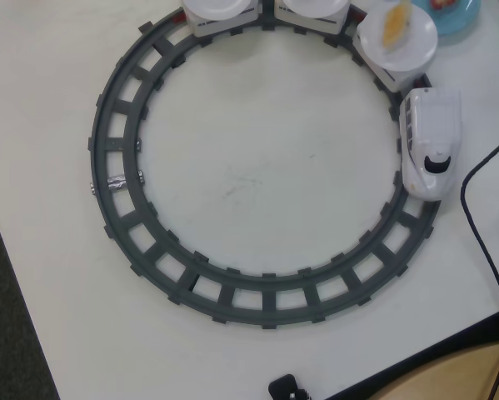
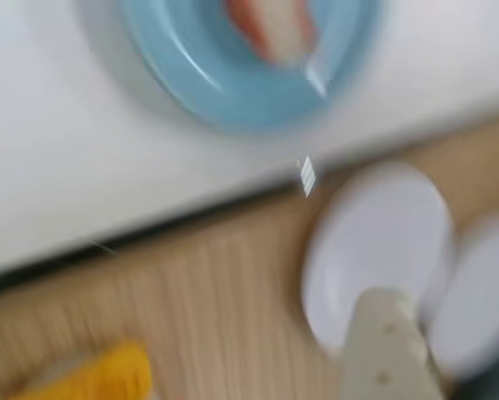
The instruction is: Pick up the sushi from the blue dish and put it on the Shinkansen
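The blue dish [image 2: 232, 92] fills the top of the blurred wrist view, with an orange-and-white sushi [image 2: 274, 29] lying on it. In the overhead view only a slice of the blue dish [image 1: 464, 21] shows at the top right corner, with a bit of red sushi [image 1: 442, 4] on it. The white Shinkansen [image 1: 430, 142] stands on the right side of the dark grey ring track [image 1: 116, 183]. Its wagons curve along the top, and the nearest white plate [image 1: 416, 50] carries a yellow-orange sushi piece [image 1: 396, 25]. My gripper [image 2: 386, 302] shows only one cream finger [image 2: 388, 346], below the dish. It is absent from the overhead view.
In the wrist view a wooden surface [image 2: 191, 283] lies below the white table's edge, with two white discs [image 2: 374, 242] and a yellow thing [image 2: 99, 379] on it. In the overhead view a black cable [image 1: 482, 217] runs by the train, and a black part [image 1: 286, 387] sits at the bottom.
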